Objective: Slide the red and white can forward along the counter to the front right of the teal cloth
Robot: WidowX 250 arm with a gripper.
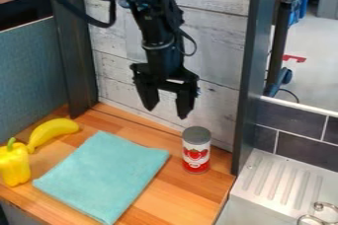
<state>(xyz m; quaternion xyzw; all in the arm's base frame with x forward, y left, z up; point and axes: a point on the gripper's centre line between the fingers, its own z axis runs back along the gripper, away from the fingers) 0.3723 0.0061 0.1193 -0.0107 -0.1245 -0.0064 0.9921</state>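
My black gripper [166,110] hangs open above the back of the wooden counter, with nothing between its fingers. Nearest to it, lower and slightly right, a red and white can [196,156] with a grey top stands upright near the counter's right side. A light teal cloth [104,174] lies flat to the can's left. Farther left are a yellow banana [51,131] and, below it, a yellow bell pepper [14,164] with a green stem.
Behind the wooden counter [173,198] rises a whitewashed plank wall [218,36] between dark posts. A teal panel [33,71] borders the left. At the right is a metal drainboard [277,182], with metal rings [318,219] at its lower corner.
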